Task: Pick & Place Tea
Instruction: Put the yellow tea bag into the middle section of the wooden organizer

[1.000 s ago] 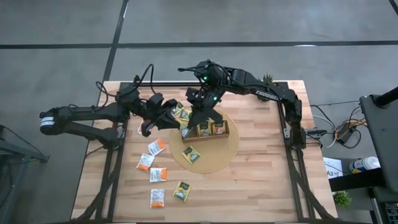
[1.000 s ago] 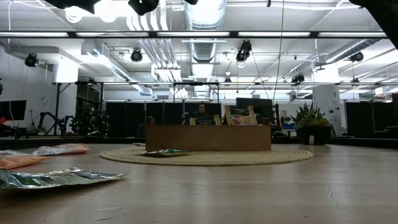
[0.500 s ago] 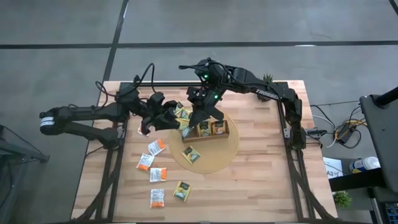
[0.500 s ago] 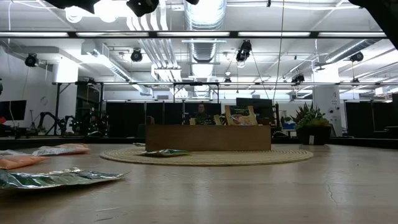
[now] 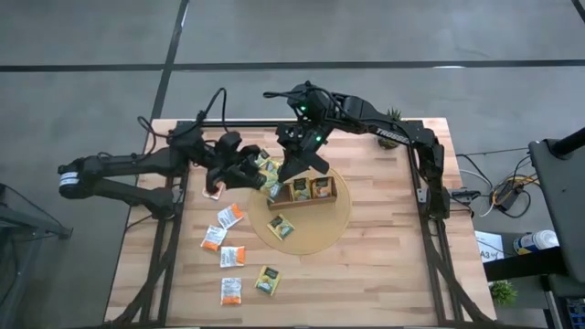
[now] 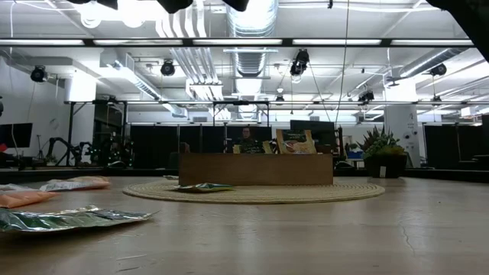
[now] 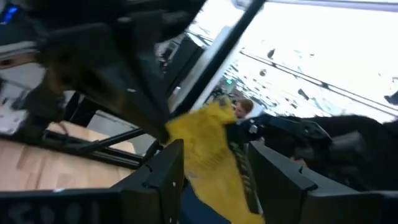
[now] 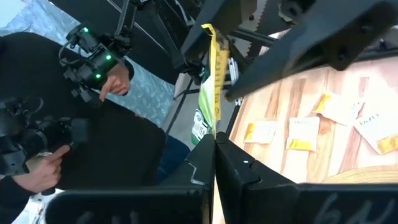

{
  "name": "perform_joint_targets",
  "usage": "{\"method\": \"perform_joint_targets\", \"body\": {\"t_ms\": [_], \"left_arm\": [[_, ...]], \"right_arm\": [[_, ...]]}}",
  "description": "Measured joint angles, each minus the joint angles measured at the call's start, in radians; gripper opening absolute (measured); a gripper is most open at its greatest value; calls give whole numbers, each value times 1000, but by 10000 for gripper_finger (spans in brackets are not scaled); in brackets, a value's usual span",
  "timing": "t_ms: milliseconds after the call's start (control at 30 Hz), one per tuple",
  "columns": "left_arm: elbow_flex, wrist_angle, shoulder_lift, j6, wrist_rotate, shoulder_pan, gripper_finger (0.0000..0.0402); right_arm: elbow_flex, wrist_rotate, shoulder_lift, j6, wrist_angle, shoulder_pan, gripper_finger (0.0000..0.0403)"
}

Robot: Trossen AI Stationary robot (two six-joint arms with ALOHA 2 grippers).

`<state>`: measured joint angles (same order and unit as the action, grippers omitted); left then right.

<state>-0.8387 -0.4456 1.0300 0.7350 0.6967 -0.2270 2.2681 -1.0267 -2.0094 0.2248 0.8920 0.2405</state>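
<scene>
Butcher-block tabletop (image 5: 384, 274) carried a round woven mat (image 5: 331, 233) with a wooden tray (image 5: 303, 202) on it; ducts and lights filled the workshop ceiling behind. Loose tea sachets (image 5: 230, 257) lay scattered left of the mat. The left claw (image 7: 211, 168) had opened around a yellow sachet (image 7: 208, 155) beside the tray's left end. The right claw (image 8: 214, 149) pinched the same sachet (image 8: 214, 68) edge-on, above the tray. The step in hand appeared to be a handover: the sachet was passing from the left claw to the right.
</scene>
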Motion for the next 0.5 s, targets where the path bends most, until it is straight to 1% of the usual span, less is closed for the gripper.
{"method": "perform_joint_targets", "body": {"t_ms": [133,333,400,500], "left_arm": [[-9,37,9,-2,-6,-7,172],[-13,41,18,-14,-6,-7,168],[-14,45,18,-29,-6,-7,153],[-14,46,18,-46,-6,-7,105]], "right_arm": [[0,6,0,-12,2,0,8],[0,8,0,-15,8,0,8],[0,8,0,-16,13,0,8],[0,8,-1,-18,17,0,8]]}}
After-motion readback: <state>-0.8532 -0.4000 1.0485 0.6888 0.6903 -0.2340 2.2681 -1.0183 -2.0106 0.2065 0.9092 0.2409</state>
